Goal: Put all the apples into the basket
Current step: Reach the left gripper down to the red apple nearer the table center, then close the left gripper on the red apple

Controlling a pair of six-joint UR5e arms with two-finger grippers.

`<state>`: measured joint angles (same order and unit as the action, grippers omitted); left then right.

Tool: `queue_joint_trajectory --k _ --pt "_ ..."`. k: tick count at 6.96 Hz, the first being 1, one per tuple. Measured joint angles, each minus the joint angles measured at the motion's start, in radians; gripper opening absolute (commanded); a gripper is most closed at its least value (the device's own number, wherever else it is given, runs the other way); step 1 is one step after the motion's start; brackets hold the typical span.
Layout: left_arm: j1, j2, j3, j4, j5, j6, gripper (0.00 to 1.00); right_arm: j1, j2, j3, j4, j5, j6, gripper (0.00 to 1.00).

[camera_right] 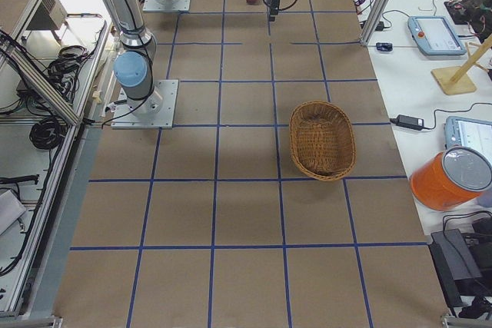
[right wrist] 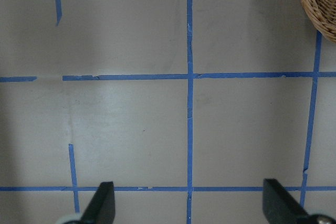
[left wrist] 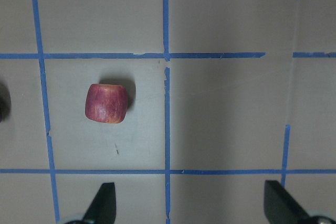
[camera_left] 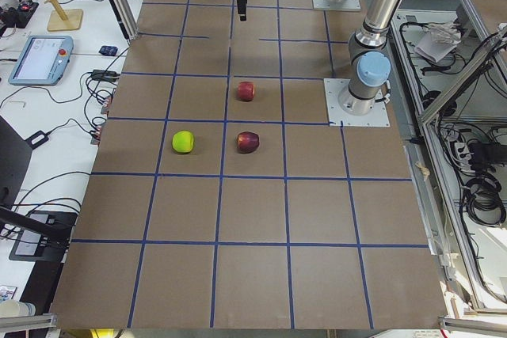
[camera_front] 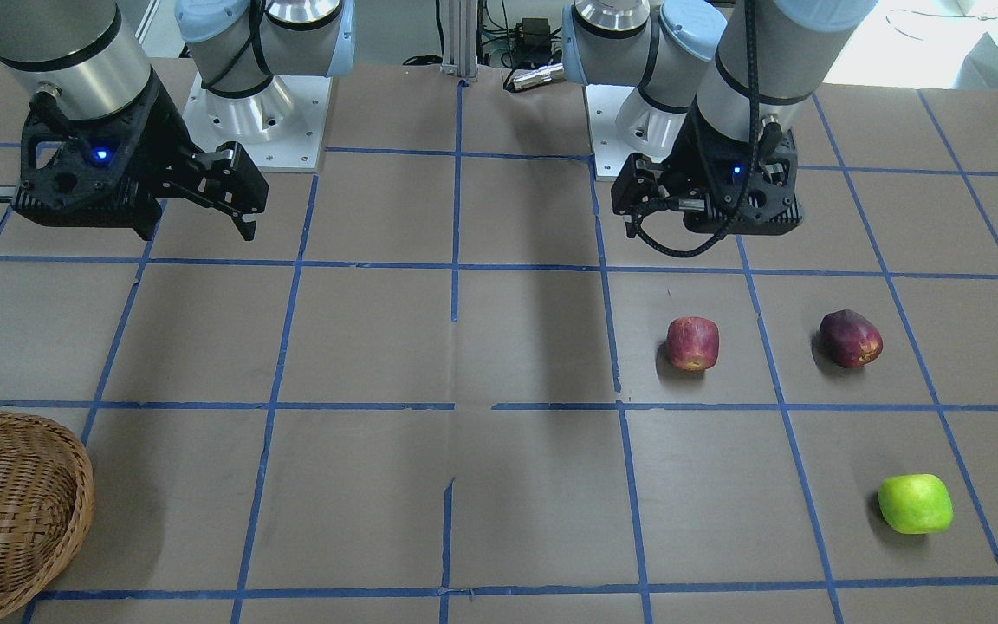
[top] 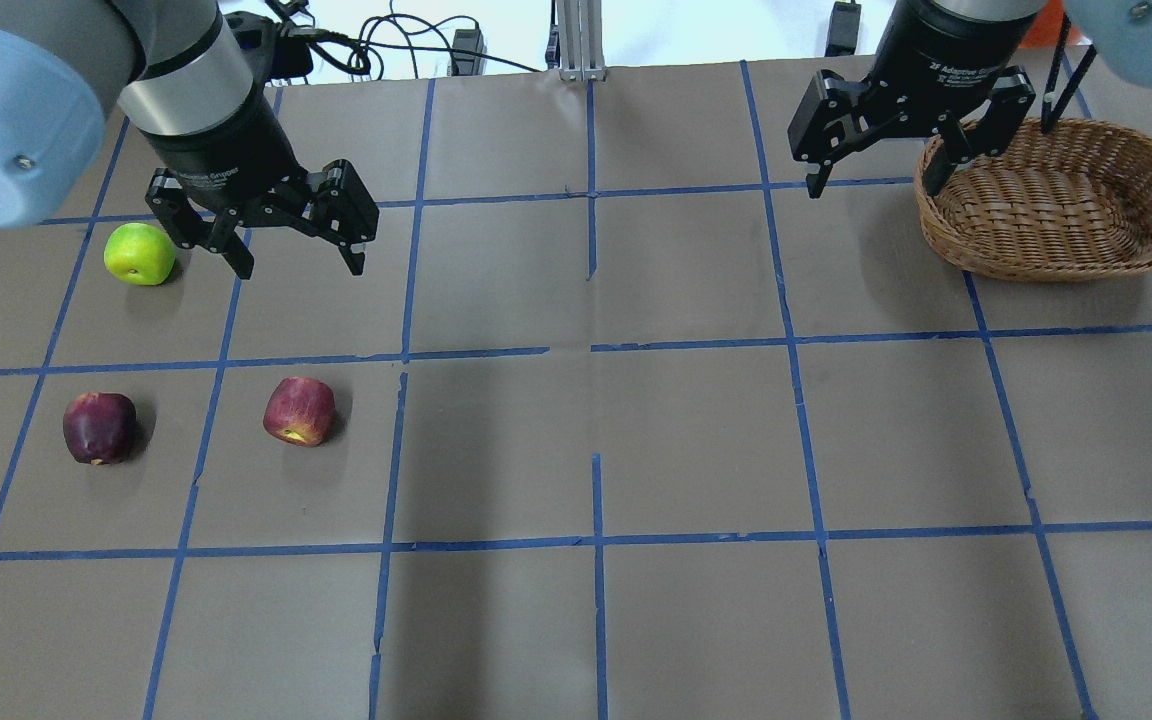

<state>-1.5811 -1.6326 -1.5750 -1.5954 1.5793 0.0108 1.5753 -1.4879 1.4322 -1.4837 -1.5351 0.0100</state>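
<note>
Front-facing view: the red apple, maroon apple and green apple lie apart on the right, with the basket at lower left. Overhead: the left gripper, upper left, and right gripper, upper right, are spread wide and empty. Left wrist view: the red apple sits left of centre, so centre the fingers over it before descending.

A brown table gridded with blue tape; a white side bench holds what look like teach pendants.
</note>
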Motion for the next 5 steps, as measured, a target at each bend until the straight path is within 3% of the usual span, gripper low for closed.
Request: queue_joint_trajectory --k 3,5 --pt "0.182 -0.086 -0.3 0.396 0.002 0.31 1.0 0.0 0.0 0.005 0.0 0.001 0.002 1.0" --pt "0.224 -0.14 -0.453 0.608 0.003 0.371 1.0 0.0 0.0 0.009 0.0 0.0 -0.002 1.0"
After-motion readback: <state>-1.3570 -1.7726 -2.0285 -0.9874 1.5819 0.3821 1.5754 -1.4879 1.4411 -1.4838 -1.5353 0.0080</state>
